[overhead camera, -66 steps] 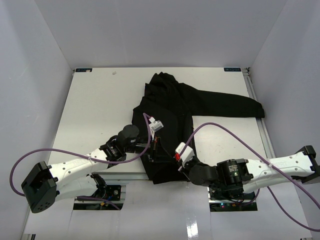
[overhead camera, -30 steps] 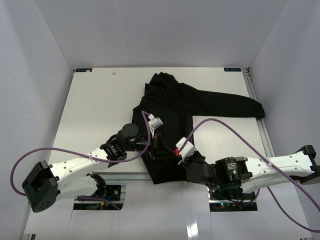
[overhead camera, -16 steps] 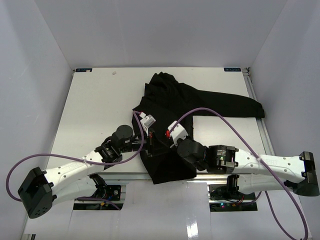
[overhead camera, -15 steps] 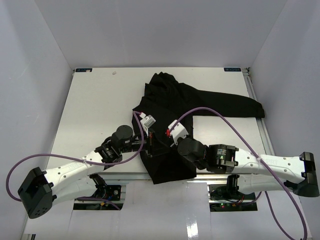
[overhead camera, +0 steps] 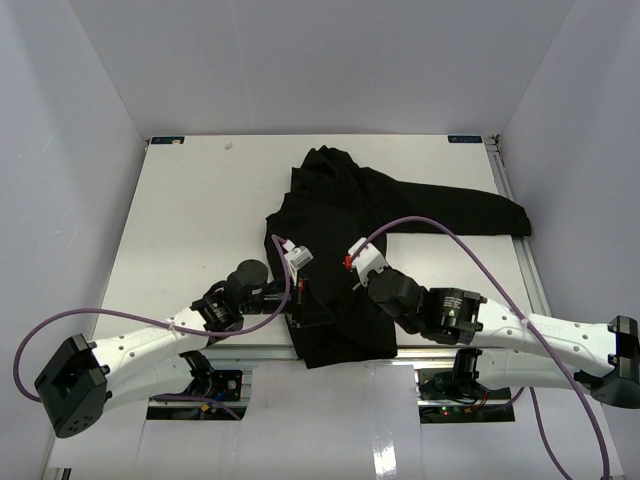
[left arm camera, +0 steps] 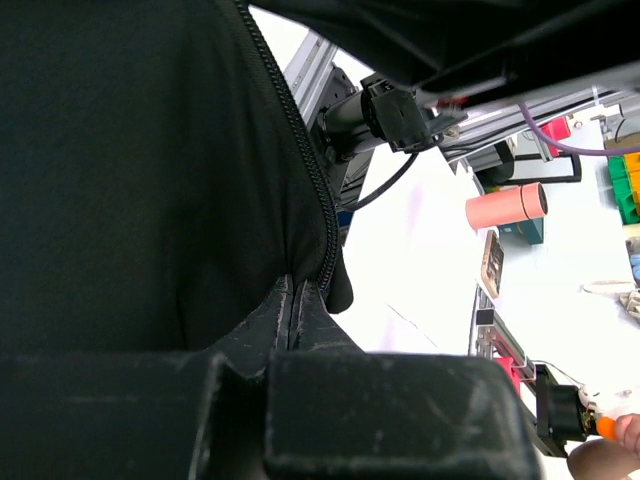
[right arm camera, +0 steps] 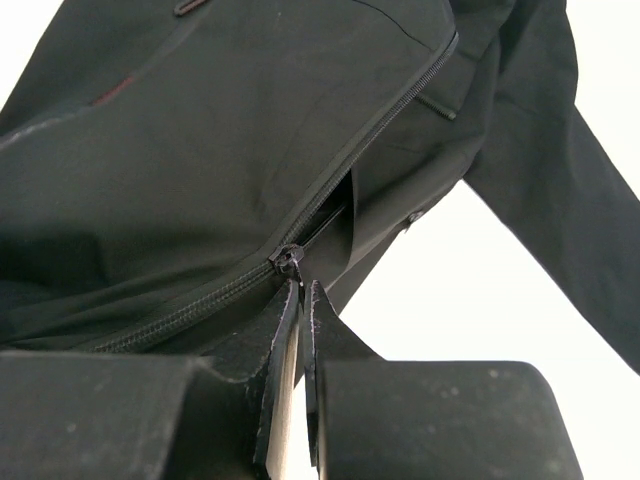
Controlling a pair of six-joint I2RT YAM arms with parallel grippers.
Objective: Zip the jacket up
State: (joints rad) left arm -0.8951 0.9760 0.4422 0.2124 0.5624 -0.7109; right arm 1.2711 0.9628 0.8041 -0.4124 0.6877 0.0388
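Only partly zipped, the large black shiny fabric jacket (overhead camera: pixel 340 200) has its small dark zip pull (right arm camera: pixel 289 262) pinched in the right gripper (right arm camera: pixel 303 290), the left gripper (left arm camera: pixel 292 312) clamping its fabric, open teeth ahead.

The jacket (overhead camera: pixel 340 215) lies on the table (overhead camera: pixel 190 210), right of its middle, with its collar end toward the far edge, its hem hanging over the near edge, and one sleeve (overhead camera: pixel 460 212) stretched out to the right. The left gripper (left arm camera: pixel 290 300) sits at the hem, pinching fabric at the lower end of the zipper (right arm camera: pixel 360 160). The right gripper (right arm camera: pixel 303 290) is just to its right, its tips touching the zipper slider (right arm camera: pixel 288 260), and the zipper runs on beyond toward the collar
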